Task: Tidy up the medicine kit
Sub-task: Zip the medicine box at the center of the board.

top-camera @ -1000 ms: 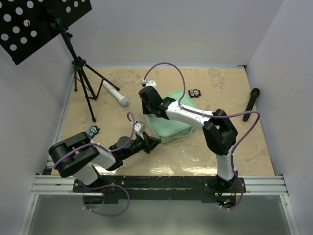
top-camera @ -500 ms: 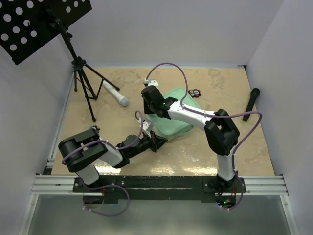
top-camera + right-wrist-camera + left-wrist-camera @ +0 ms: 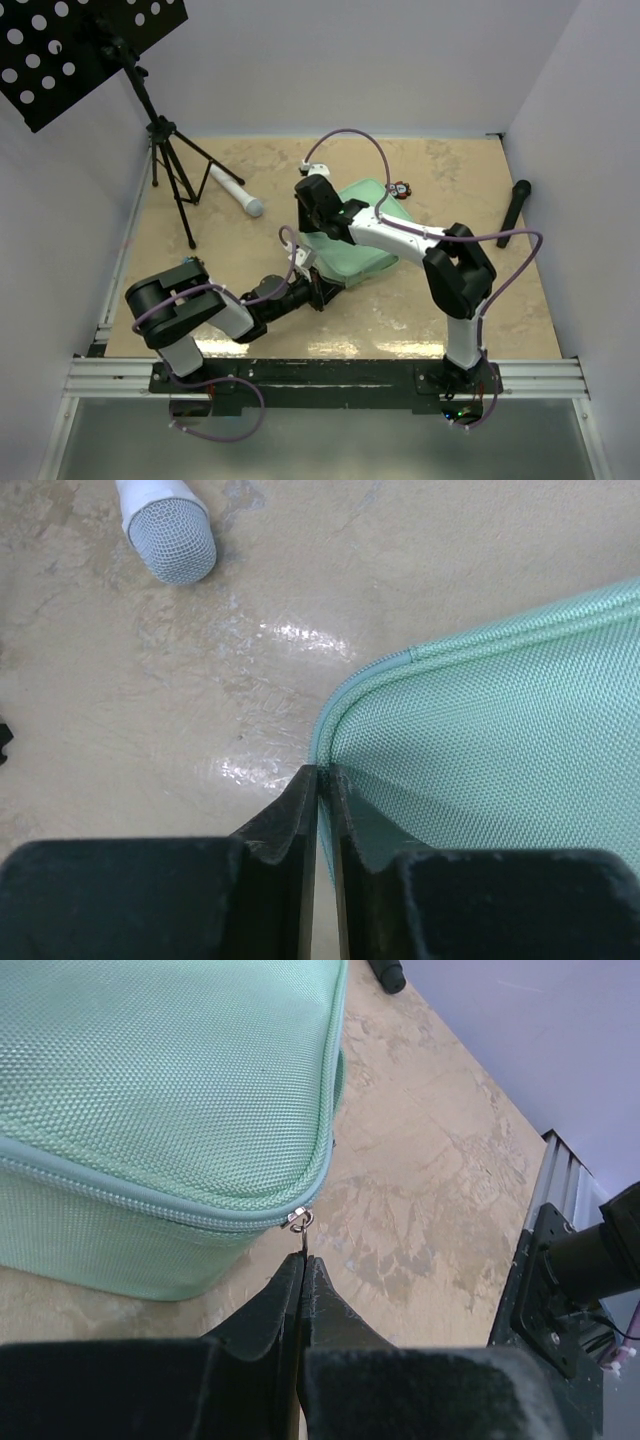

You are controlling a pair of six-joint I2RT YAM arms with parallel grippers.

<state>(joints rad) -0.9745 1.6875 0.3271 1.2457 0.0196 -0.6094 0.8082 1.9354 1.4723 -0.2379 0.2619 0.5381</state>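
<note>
Left pincer pinches the zip pull at the medicine kit's seven o'clock corner; a hard tug could slip it free.

The right arm hides much of the medicine kit.

We log medicine kit: mint-green woven soft case, flat on table approx. ctr (zip pull at rounded corner).

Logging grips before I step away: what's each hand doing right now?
Left hand: closed on the zip pull of the green case.
Right hand: closed at the case's corner; whether it grips anything cannot be told.
</note>
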